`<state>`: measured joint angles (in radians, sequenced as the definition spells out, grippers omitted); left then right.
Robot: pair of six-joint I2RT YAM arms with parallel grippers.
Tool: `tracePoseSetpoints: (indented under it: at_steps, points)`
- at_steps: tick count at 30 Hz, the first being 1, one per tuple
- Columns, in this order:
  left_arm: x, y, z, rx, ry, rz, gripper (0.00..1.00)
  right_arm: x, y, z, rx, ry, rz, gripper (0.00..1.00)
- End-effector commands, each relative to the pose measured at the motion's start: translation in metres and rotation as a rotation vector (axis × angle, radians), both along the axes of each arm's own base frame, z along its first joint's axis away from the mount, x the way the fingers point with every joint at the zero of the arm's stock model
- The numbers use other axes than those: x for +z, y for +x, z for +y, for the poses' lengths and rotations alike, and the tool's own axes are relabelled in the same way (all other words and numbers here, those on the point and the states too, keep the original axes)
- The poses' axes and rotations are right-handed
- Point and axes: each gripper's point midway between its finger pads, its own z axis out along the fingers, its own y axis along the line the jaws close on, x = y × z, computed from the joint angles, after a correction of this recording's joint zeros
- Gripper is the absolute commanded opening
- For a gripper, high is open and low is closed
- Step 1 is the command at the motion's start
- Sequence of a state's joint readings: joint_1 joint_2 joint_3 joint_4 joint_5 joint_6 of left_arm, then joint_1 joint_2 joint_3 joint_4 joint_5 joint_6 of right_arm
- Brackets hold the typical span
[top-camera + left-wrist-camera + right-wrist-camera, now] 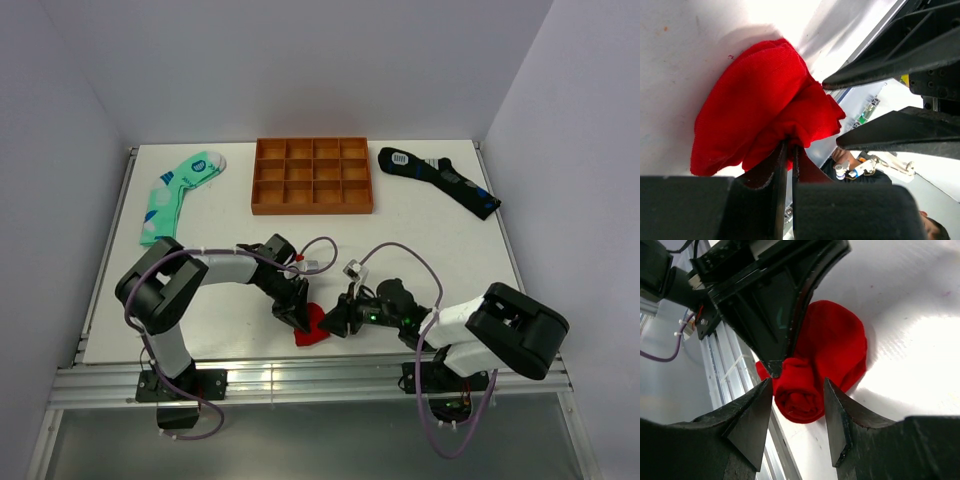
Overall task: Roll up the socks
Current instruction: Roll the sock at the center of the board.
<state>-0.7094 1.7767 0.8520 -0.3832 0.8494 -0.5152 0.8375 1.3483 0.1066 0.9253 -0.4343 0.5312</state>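
sitting low in the middle of the top view, the red sock (pixel 312 327) lies on the white table (pixel 430 235), close to the edge at the bottom of the picture. it is all bunched up, and one end looks rolled into a fat little tube. the two arms meet right over it.

the left gripper (pixel 297 314) comes at the sock from the left of the frame. in the left wrist view its two fingers (pixel 780 170) are almost pressed together, with only a thin gap, and a fold of the red sock (pixel 760 105) is pinched between them.

the right gripper (pixel 337 321) comes from the right of the frame. in the right wrist view its fingers (pixel 752 415) stand apart, and the rolled end of the red sock (pixel 800 397) sits in the space between them. i cannot tell if the fingers touch the cloth. the black tip of the left gripper (pixel 774 367) pokes down onto the sock just above that roll.

a brown wooden tray (pixel 310 209) with many small square boxes sits in the upper middle of the top view. a green sock (pixel 180 193) with white spots lies at the upper left of the table. a dark sock (pixel 440 180) lies at the upper right. both are well apart from the red sock.
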Motion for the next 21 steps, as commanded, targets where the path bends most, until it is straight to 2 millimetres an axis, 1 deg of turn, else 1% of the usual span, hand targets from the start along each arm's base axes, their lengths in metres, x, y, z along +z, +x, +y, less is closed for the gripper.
tracePoseSetpoints:
  at_steps: [1,5,9,10,11,13,14,15,16,19,21]
  points:
    - [-0.023,-0.004,0.017,-0.018,0.094,-0.011,0.0,0.023,0.006,0.012,0.023,0.056,-0.1,0.52]
    - [-0.025,-0.003,0.018,-0.019,0.096,-0.005,0.0,0.02,0.002,0.015,0.025,0.04,-0.105,0.52]
    - [-0.027,-0.002,0.018,-0.02,0.096,0.002,0.0,0.018,0.006,0.015,0.015,0.017,-0.116,0.52]
    - [-0.028,-0.002,0.018,-0.021,0.097,0.0,0.0,0.021,0.008,0.018,0.014,0.017,-0.125,0.52]
    - [-0.027,-0.002,0.018,-0.021,0.097,0.0,0.0,0.016,0.007,0.018,0.019,-0.007,-0.116,0.52]
    - [-0.028,-0.002,0.018,-0.022,0.098,0.004,0.0,0.018,0.01,0.025,0.019,-0.03,-0.137,0.52]
    - [-0.028,-0.001,0.018,-0.022,0.101,0.003,0.0,0.011,0.008,0.024,0.025,-0.061,-0.123,0.52]
    - [-0.028,-0.001,0.019,-0.025,0.101,0.001,0.0,0.009,0.009,0.025,0.021,-0.075,-0.13,0.52]
    - [-0.027,-0.001,0.019,-0.027,0.097,0.007,0.0,0.008,0.006,0.029,0.035,-0.083,-0.132,0.52]
    - [-0.029,0.0,0.02,-0.023,0.103,0.012,0.0,-0.001,0.001,0.029,0.041,-0.126,-0.121,0.51]
    - [-0.028,0.002,0.02,-0.021,0.1,0.013,0.0,-0.004,-0.001,0.027,0.03,-0.13,-0.114,0.51]
